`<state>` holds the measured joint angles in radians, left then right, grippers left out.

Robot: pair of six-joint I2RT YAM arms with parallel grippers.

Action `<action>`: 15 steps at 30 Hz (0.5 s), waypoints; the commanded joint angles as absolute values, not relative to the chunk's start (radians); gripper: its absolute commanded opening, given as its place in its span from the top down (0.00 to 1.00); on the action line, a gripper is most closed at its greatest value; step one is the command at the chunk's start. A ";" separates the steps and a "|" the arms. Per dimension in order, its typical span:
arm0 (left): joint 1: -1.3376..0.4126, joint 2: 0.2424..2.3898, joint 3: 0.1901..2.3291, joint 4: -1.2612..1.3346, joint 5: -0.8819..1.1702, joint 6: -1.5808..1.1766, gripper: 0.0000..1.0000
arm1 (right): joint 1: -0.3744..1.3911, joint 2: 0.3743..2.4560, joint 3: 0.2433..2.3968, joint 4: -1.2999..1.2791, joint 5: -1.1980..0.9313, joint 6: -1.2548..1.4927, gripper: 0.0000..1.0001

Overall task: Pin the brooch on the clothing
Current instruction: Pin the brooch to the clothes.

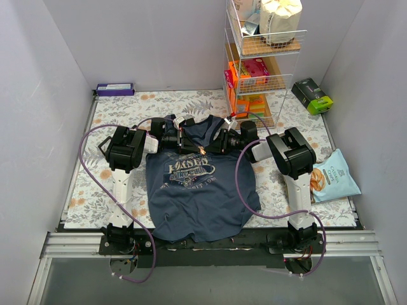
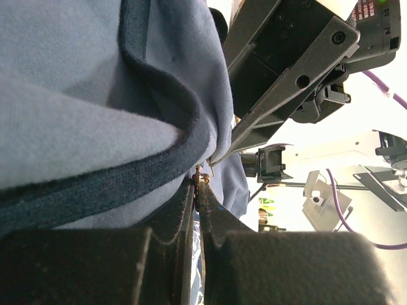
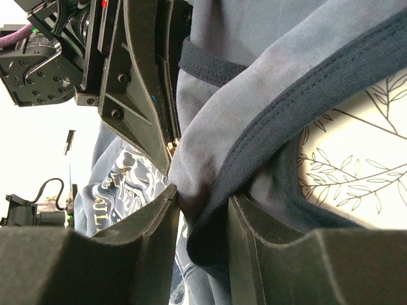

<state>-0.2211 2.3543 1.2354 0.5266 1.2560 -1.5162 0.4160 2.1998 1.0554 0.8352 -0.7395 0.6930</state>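
Navy-blue sleeveless tank top (image 1: 200,197) lies flat, front up, on the floral-print mat (image 1: 121,108), between the two arm bases. Both arms reach in over the neckline.

Right gripper (image 3: 203,213): closing on a raised fold of the top, with the darker trim band running through the jaws. My read is that the fold is lifted off the mat so the pin can pass through one layer and not snag the back panel or the mat.

Left gripper (image 2: 198,190): fingers pressed nearly together on a small brass-coloured brooch (image 2: 201,180), which is only a glint at the tips. It sits right at the raised fold, touching or just shy of the cloth; I can't tell which. The right wrist view shows the same glint at the left fingertips, just beside the fold. The pin looks aimed into the raised ridge, so I judge this to be the piercing step, not yet done.

Risk: the fold is thick at the trim. The pin may skid off it or go through two layers.

Writing:
- The pale chest print's top line reads roughly "HORSES". The lower lines are too small to read.
- The right wrist view catches part of the print, but nothing clean.
- The pale-blue snack bag (image 1: 332,178) on the right has text I can't read.
- No readable label on the green box (image 1: 313,95), the purple box (image 1: 115,89) or the cartons in the white wire rack (image 1: 270,36).
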 commanded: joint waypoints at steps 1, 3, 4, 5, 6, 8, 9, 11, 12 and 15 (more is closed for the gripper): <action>-0.235 2.419 1.227 0.399 1.172 -1.463 1.00 | 0.383 2.183 1.048 0.750 -0.706 0.652 0.59; -0.235 2.422 1.238 0.399 1.169 -1.470 1.00 | 0.387 2.186 1.049 0.742 -0.707 0.649 0.59; -0.235 2.424 1.241 0.400 1.167 -1.473 1.00 | 0.388 2.189 1.052 0.739 -0.707 0.644 0.59; -0.235 2.424 1.244 0.399 1.167 -1.476 1.00 | 0.390 2.191 1.055 0.732 -0.707 0.638 0.59; -0.235 2.425 1.252 0.397 1.166 -1.477 1.00 | 0.391 2.192 1.060 0.704 -0.706 0.631 0.60; -0.235 2.428 1.256 0.396 1.166 -1.482 1.00 | 0.397 2.192 1.077 0.672 -0.692 0.598 0.60; -0.235 2.431 1.259 0.397 1.164 -1.485 1.00 | 0.399 2.189 1.081 0.645 -0.687 0.588 0.60; -0.235 2.431 1.262 0.406 1.166 -1.491 1.00 | 0.400 2.191 1.086 0.631 -0.677 0.574 0.60; -0.235 2.431 1.264 0.405 1.166 -1.493 1.00 | 0.402 2.189 1.088 0.624 -0.676 0.572 0.61; -0.235 2.434 1.276 0.400 1.166 -1.497 1.00 | 0.402 2.197 1.101 0.600 -0.675 0.555 0.64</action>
